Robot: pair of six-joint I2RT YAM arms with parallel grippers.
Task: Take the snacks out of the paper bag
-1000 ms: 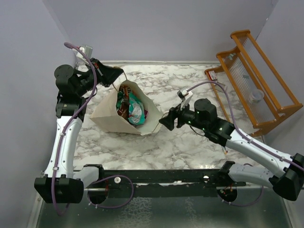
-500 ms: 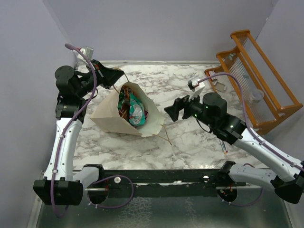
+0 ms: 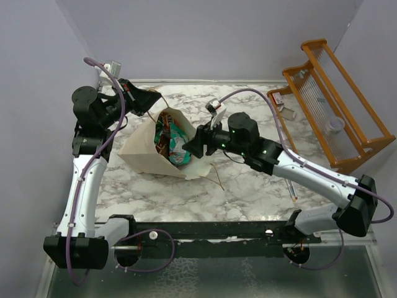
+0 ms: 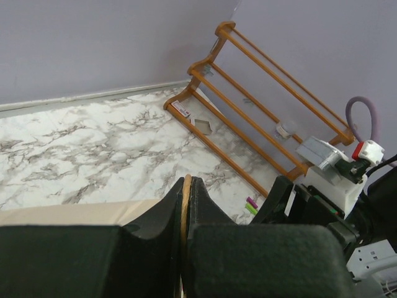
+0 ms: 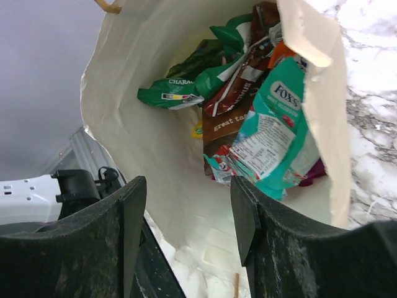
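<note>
The beige paper bag (image 3: 144, 153) lies on its side on the marble table, mouth toward the right. My left gripper (image 3: 156, 99) is shut on its cord handle (image 4: 185, 195) at the bag's far edge. Several snacks (image 3: 172, 141) lie inside: a teal-green packet (image 5: 273, 139), a dark-brown bag (image 5: 232, 115), green bags (image 5: 186, 84) and a purple packet (image 5: 313, 171). My right gripper (image 3: 193, 147) is open and empty at the bag's mouth, its fingers (image 5: 245, 214) just short of the teal packet.
A wooden rack (image 3: 332, 105) stands at the right edge of the table. Green and pink marker pens (image 4: 251, 206) lie on the marble near the right arm. The bag's other cord handle (image 3: 214, 178) lies loose on the table by the mouth.
My right gripper has lifted away to the right and then swung left to the bag's mouth. The left gripper and bag have stayed put.
</note>
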